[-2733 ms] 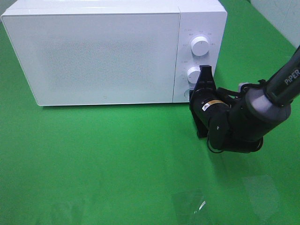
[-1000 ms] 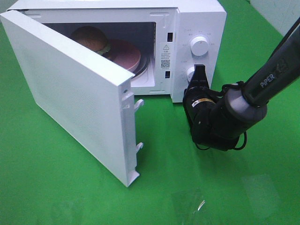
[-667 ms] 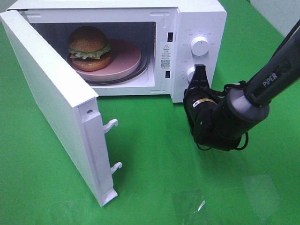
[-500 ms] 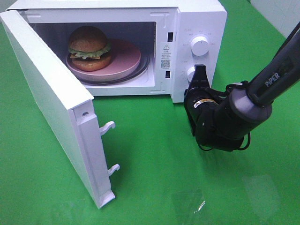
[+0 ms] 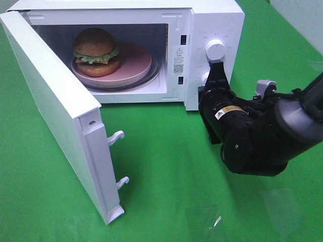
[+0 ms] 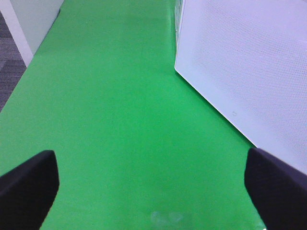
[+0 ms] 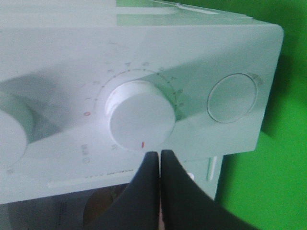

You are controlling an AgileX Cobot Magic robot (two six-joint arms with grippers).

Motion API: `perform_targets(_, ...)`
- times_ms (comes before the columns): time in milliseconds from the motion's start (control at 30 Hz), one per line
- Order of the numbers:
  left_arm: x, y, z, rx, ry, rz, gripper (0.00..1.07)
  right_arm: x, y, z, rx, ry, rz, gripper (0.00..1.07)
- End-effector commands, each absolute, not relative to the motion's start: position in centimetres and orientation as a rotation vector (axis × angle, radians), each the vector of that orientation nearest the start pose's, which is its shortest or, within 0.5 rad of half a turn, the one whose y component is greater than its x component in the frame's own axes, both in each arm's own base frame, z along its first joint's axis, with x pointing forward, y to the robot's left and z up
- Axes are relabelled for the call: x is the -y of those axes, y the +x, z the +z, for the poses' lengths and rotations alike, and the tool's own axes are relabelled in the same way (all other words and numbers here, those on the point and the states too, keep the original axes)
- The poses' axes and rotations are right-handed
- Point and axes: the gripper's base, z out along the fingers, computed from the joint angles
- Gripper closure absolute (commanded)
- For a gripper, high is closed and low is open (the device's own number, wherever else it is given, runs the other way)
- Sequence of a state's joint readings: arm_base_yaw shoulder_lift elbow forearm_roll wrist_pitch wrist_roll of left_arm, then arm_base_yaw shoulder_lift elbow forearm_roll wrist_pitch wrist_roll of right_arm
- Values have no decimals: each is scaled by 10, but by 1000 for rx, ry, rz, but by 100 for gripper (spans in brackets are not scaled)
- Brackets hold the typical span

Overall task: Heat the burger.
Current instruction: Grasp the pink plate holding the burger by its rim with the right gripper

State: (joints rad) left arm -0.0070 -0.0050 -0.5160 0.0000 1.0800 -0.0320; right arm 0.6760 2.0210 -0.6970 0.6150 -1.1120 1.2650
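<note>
Two things differ from moments ago: the white microwave oven (image 5: 217,20) has its door (image 5: 50,111), shut before, swung wide open; the right tool (image 5: 218,66), jaws pressed together and empty, has edged up to the lower white dial (image 7: 141,122). Inside, the glossy-bunned burger with green lettuce (image 5: 96,50) sits on the round pink plate (image 5: 136,63); the left tool (image 6: 153,177) hovers spread open over the green desk (image 6: 120,120). Heating, I'd judge, needs that door closed again.
</note>
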Motion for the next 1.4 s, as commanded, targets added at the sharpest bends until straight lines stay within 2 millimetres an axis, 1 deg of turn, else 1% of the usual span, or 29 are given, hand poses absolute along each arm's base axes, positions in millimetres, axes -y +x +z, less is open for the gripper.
perform_targets(33,0,-8,281,-2024,-25,-21,5,-172,284,123,-1541,1128,1112,107)
perform_targets(167,0,-8,281,-2024,-25,-21,5,-168,275,131,-1608,1091,1091,107)
perform_targets(233,0,-8,281,-2024,-25,-21,5,-164,262,144,-1730,996,1024,107)
perform_targets(267,0,-8,281,-2024,-25,-21,5,-164,262,144,-1730,996,1024,107)
perform_targets(300,0,-8,281,-2024,-25,-21,5,-162,256,151,-1793,949,989,107)
perform_targets(333,0,-8,281,-2024,-25,-21,5,-162,256,151,-1793,949,989,107)
perform_targets(367,0,-8,281,-2024,-25,-21,5,-161,252,158,-1871,886,944,107)
perform_targets(467,0,-8,281,-2024,-25,-21,5,-161,250,161,-1909,848,923,107)
perform_targets(533,0,-8,281,-2024,-25,-21,5,-162,243,171,-2015,698,855,106)
perform_targets(567,0,-8,281,-2024,-25,-21,5,-162,243,171,-2015,698,855,106)
perform_targets(600,0,-8,281,-2024,-25,-21,5,-162,240,175,-2055,623,826,106)
perform_targets(700,0,-8,281,-2024,-25,-21,5,-162,238,176,-2078,581,807,106)
perform_targets(733,0,-8,281,-2024,-25,-21,5,-162,235,179,-2115,510,780,106)
perform_targets(767,0,-8,281,-2024,-25,-21,5,-162,235,179,-2115,510,780,106)
perform_targets(800,0,-8,281,-2024,-25,-21,5,-162,231,180,-2160,428,745,106)
perform_targets(833,0,-8,281,-2024,-25,-21,5,-162,231,180,-2160,428,745,106)
perform_targets(900,0,-8,281,-2024,-25,-21,5,-162,225,183,-2225,282,696,106)
perform_targets(933,0,-8,281,-2024,-25,-21,5,-162,225,183,-2225,282,696,106)
perform_targets(967,0,-8,281,-2024,-25,-21,5,-162,221,184,-2259,208,673,105)
perform_targets(1000,0,-8,281,-2024,-25,-21,5,-162,221,184,-2259,208,673,105)
perform_targets(1033,0,-8,281,-2024,-25,-21,5,-162,217,185,-2290,145,655,105)
perform_targets(1133,0,-8,281,-2024,-25,-21,5,-162,215,186,-2316,93,644,105)
perform_targets(1167,0,-8,281,-2024,-25,-21,5,-164,214,189,-2343,31,636,105)
perform_targets(1233,0,-8,281,-2024,-25,-21,5,-164,215,190,-2367,-7,627,105)
perform_targets(1267,0,-8,281,-2024,-25,-21,5,-164,218,193,-2408,-79,608,105)
perform_targets(1300,0,-8,281,-2024,-25,-21,5,-164,218,193,-2408,-79,608,105)
perform_targets(1333,0,-8,281,-2024,-25,-21,5,-163,220,196,-2448,-172,573,105)
perform_targets(1367,0,-8,281,-2024,-25,-21,5,-163,220,196,-2448,-172,573,105)
perform_targets(1400,0,-8,281,-2024,-25,-21,5,-161,224,200,-2470,-264,529,105)
